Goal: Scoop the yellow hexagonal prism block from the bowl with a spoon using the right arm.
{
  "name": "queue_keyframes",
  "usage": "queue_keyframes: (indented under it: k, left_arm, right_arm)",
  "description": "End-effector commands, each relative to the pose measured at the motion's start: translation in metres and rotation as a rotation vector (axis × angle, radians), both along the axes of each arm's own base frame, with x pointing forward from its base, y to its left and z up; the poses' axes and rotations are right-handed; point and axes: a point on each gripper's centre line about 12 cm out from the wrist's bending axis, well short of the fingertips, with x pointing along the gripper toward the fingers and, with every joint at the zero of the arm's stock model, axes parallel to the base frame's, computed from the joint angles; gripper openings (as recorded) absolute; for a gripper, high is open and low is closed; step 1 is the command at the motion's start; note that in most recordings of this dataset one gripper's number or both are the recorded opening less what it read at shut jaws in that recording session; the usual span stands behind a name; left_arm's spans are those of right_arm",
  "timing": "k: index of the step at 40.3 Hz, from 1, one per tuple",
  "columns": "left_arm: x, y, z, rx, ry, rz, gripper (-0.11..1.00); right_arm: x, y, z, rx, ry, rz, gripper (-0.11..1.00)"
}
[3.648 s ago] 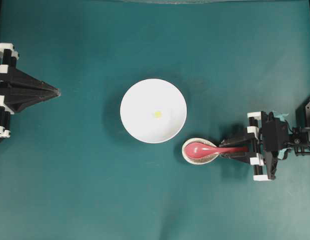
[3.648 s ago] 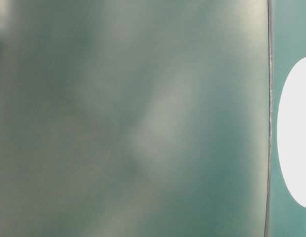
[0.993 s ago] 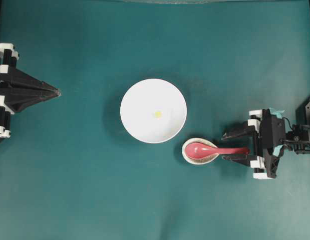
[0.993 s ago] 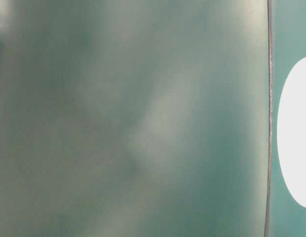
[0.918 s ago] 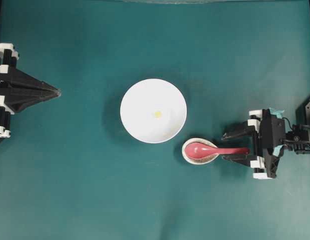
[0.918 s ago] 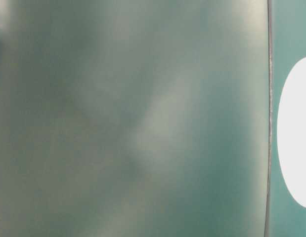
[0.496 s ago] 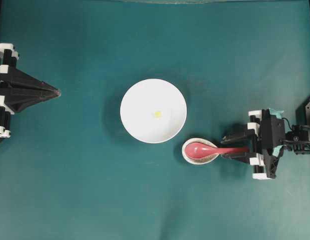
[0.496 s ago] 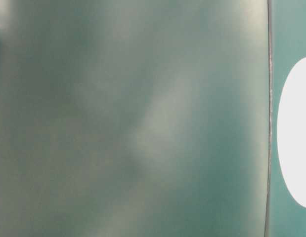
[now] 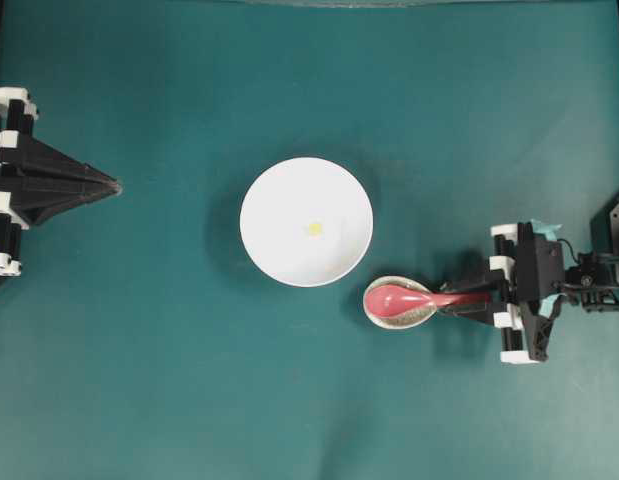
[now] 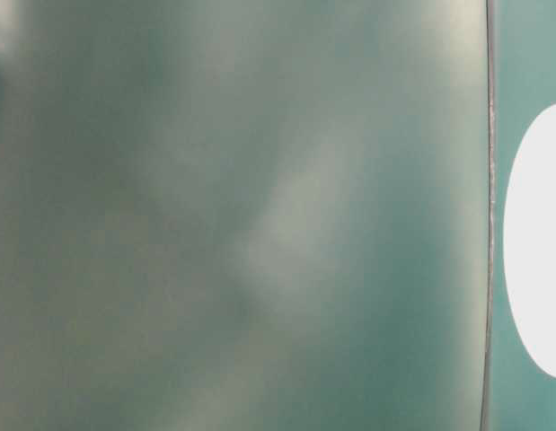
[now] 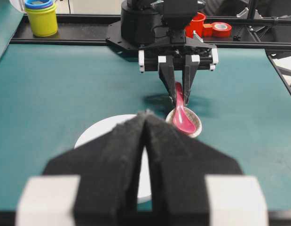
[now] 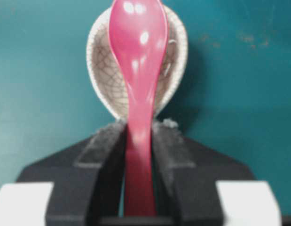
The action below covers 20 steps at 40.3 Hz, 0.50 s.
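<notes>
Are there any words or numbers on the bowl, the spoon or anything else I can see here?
No readable text in any view.
The bowl: white with a small yellow patch in the middle, no writing.
The spoon: glossy red-pink, no marks.
The small crackled dish: only fine crack lines, no letters.
The yellow cup and the red tape roll at the back: nothing legible at this size.

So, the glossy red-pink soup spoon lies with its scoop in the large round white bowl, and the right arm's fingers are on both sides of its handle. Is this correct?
Not quite. The glossy red-pink soup spoon rests its scoop in the small speckled egg-shaped dish, beside the large round white bowl, as the overhead view shows. The right arm's fingers do flank its handle.
</notes>
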Motion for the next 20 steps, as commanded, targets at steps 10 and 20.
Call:
queue_keyframes:
  k: [10, 20]
  left_arm:
    - [0.0022, -0.0001, 0.0051, -0.002, -0.011, -0.001, 0.01]
    - [0.0023, 0.0, 0.0058, -0.005, -0.012, 0.0, 0.01]
  right_arm:
    - [0.0027, 0.0029, 0.002, 0.027, 0.012, -0.004, 0.5]
    - [0.0009, 0.0006, 0.0037, 0.021, -0.013, -0.009, 0.56]
